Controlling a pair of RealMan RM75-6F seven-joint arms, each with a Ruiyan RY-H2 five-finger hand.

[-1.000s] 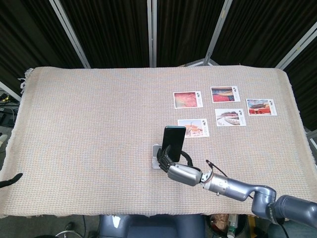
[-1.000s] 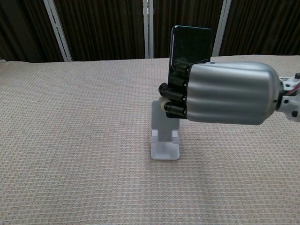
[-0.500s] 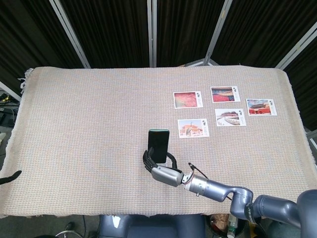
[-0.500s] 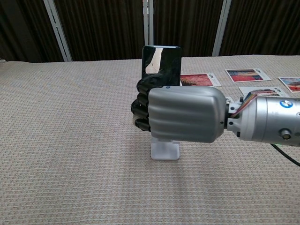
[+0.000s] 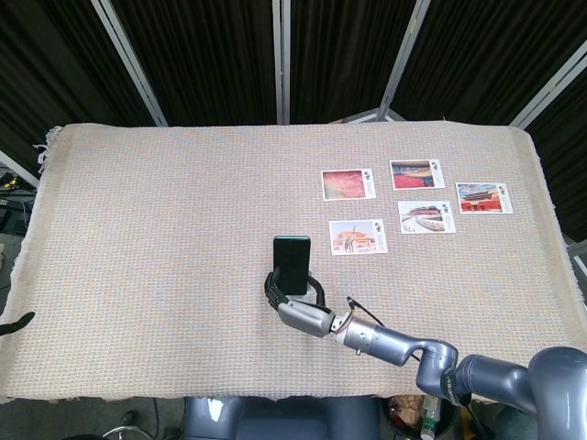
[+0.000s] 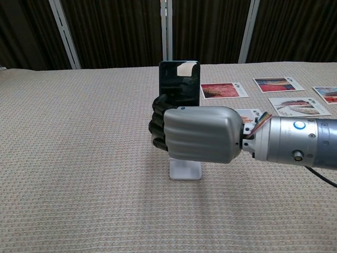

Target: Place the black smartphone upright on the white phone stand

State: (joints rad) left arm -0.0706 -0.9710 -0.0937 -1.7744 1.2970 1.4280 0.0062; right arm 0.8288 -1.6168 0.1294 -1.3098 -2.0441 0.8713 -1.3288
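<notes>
My right hand (image 6: 197,134) grips the black smartphone (image 6: 179,79) by its lower half and holds it upright. In the head view the same smartphone (image 5: 291,265) stands above the right hand (image 5: 298,310) near the table's front middle. The white phone stand (image 6: 186,169) sits on the cloth directly under the hand; only its base shows in the chest view, and the head view mostly hides it behind the hand and phone. Whether the phone rests in the stand cannot be told. A dark tip at the left edge is my left hand (image 5: 13,324), barely in view.
Several picture postcards (image 5: 348,183) lie on the woven tablecloth (image 5: 165,229) at the right rear, the nearest postcard (image 5: 358,236) just right of the phone. Dark folding screens stand behind the table. The right forearm (image 5: 394,344) stretches along the front edge.
My right hand has carried the phone left from beside the stand to directly over it, then settled slightly. The stand, visible in the head view before, is now mostly hidden.
</notes>
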